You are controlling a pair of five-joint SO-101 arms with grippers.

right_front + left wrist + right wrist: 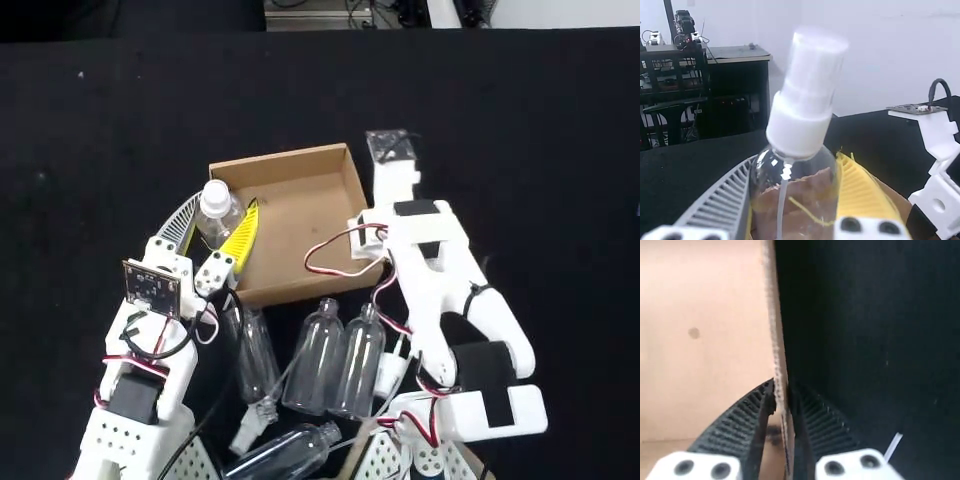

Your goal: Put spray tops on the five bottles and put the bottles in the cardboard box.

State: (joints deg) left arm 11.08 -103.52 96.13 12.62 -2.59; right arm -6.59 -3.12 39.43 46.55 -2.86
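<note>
From above, the cardboard box (pixel 300 205) sits mid-table, with the left gripper (pixel 225 205) at its left edge clamped on a bottle (pixel 216 222). Four other bottles (pixel 318 355) lie on the table just in front of the box, and the right arm (pixel 430 270) reaches over its right wall. Left wrist view: grey and yellow fingers (pixel 860 190) squeeze the clear bottle, which wears a white spray top (pixel 807 95). Right wrist view: the right gripper (pixel 781 390) has its black fingers together on the box's wall – one inside, one outside.
</note>
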